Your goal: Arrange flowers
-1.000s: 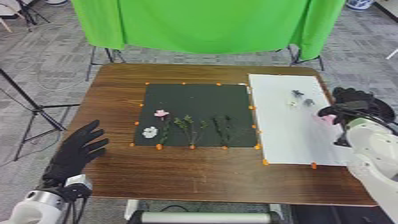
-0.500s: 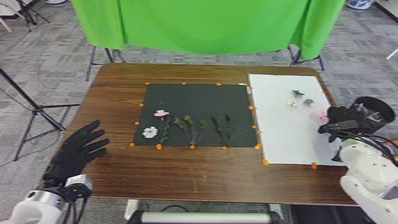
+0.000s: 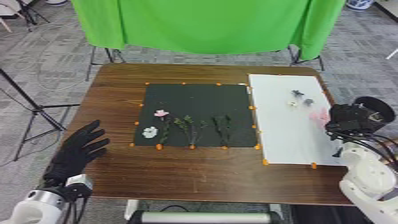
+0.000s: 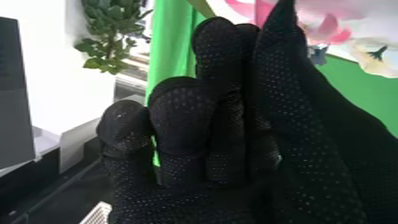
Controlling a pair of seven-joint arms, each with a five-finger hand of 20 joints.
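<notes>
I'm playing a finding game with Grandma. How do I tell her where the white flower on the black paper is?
On the brown table, find the black sheet, left of the white sheet. Near the black sheet's near left corner lies the white flower. It's the only white bloom on the black sheet; its neighbour, just farther back, is a pink flower.

lab-like room | green cloth backdrop [image 3: 209, 27] | tripod stand [image 3: 19, 90] | grey floor [image 3: 62, 60]

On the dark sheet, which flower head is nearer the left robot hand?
The white flower, by the near left corner of the sheet; the pink flower is farther.
</notes>
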